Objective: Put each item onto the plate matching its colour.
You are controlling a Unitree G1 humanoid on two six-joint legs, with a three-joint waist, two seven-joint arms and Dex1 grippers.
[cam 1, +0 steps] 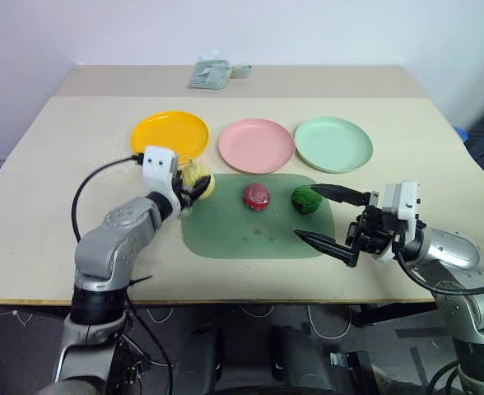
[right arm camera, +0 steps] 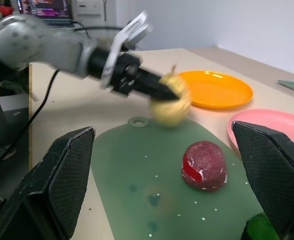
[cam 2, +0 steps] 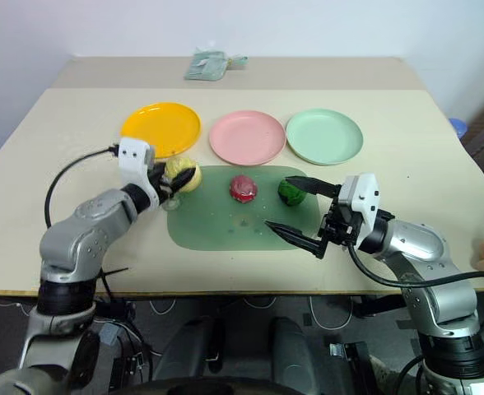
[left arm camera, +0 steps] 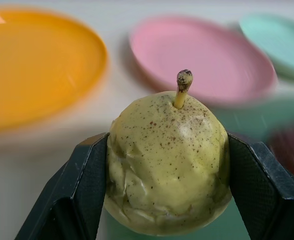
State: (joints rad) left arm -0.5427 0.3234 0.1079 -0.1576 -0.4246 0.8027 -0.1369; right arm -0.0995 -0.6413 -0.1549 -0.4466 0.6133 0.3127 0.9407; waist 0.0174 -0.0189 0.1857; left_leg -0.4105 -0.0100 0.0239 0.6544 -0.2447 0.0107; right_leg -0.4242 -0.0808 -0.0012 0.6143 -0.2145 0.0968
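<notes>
A pale beige table is set against a plain white wall, and a folded grey-green cloth is seen lying near the table's far edge. Past the table's left edge, monitors and desk clutter are glimpsed in the right wrist view. A flat green mat with rounded corners is laid on the near middle of the table. Beyond the mat, three round plates are lined up in a row: the orange-yellow plate on the left, the pink plate in the middle, and the mint green plate on the right.

The dark red ball is seen resting on the far part of the mat, and the bumpy green ball is placed to its right near the mat's far right corner, apart from it.

The left gripper is closed on the pale yellow pear; the pear is clamped on both flanks between the black fingers, stem up, and is held above the mat's far left corner, just short of the orange-yellow plate.

The right gripper is held over the mat's right edge with its two fingers spread wide. Nothing is held between them; the green ball is seen just beside the farther finger.
</notes>
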